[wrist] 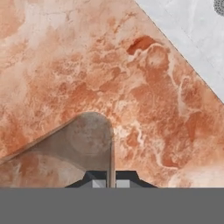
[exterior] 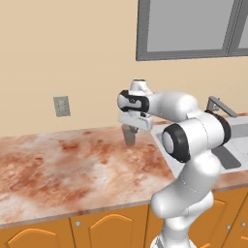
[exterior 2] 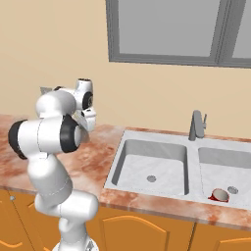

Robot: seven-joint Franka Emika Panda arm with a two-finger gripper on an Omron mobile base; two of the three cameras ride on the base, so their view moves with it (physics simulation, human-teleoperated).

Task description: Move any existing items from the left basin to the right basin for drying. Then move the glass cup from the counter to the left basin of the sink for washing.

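My gripper points down over the counter, just left of the sink. It is shut on the wall of the glass cup, a greyish-brown translucent tumbler hanging below the hand. In the hand view the fingertips pinch the thin wall of the glass cup, whose round base shows over the marbled stone. I cannot tell whether the cup touches the counter. The red mug lies in the right basin. Nothing lies in the left basin except its drain.
An angular grey faucet stands behind the divider between the basins. A wall socket sits on the beige wall at the left. Orange cabinet doors run below the counter. My arm's elbow hangs to the left of the sink.
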